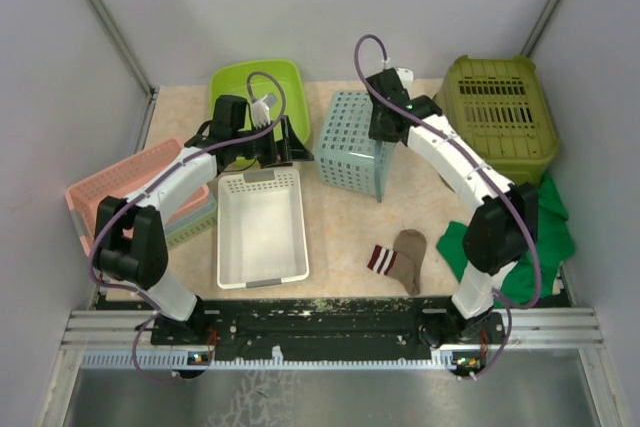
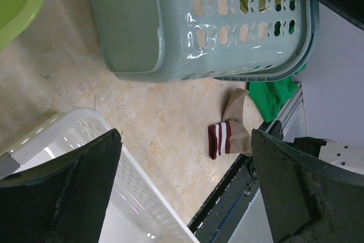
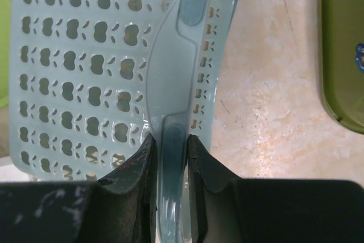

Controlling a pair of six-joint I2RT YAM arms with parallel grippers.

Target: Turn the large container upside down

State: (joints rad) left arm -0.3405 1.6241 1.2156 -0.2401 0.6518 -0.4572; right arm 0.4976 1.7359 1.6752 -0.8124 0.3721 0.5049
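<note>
A striped sock (image 1: pixel 398 256) lies right of the white bin (image 1: pixel 262 232), a lime tub (image 1: pixel 240 82) behind it, a pink basket (image 1: pixel 108 187) left.

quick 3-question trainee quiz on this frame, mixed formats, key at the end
1. True or false: the right gripper is shut on the teal basket's rim.
2. The sock lies: A) in a basket B) on the bare table C) in a gripper.
3. Fill in: the left gripper's jaws are ____.
Key: 1 true; 2 B; 3 open.
</note>
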